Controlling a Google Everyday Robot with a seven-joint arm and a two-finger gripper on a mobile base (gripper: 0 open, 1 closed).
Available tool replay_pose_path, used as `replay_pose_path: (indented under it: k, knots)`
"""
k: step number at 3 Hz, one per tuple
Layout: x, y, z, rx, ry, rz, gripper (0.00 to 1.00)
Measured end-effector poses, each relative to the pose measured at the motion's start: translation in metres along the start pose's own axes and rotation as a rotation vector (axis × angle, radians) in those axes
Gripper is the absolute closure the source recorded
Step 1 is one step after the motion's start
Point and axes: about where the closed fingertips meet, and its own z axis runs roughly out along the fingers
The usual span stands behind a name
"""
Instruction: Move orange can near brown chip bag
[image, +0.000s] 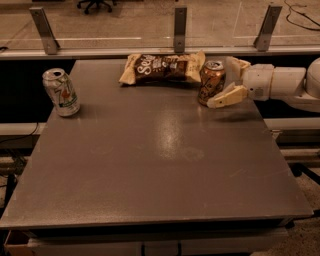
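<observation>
The orange can (212, 81) stands upright on the table at the back right. It is just right of the tan-yellow end of the brown chip bag (162, 67), which lies flat along the back edge. My gripper (226, 82) reaches in from the right at can height and is open. Its near finger (229, 96) lies along the can's front right, with the tip close to the can's base. Its far finger (236, 65) shows behind and right of the can. The can stands between the finger ends, and I cannot tell whether they touch it.
A silver-white can with green and red marks (60, 92) stands near the table's left edge. The grey table (160, 165) ends at a raised rail with metal posts (180, 27) at the back. My white arm (285, 85) extends off the right side.
</observation>
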Motion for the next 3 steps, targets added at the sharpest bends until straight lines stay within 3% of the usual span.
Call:
replay_pose_path:
  k: [1,2,3]
  knots:
    - [-0.01,0.005,-0.035,0.046,0.02,-0.029,0.0]
    - [-0.04,0.023,-0.072,0.07,0.048,-0.098,0.0]
    - [-0.089,0.048,-0.096,0.072,0.087,-0.203,0.0]
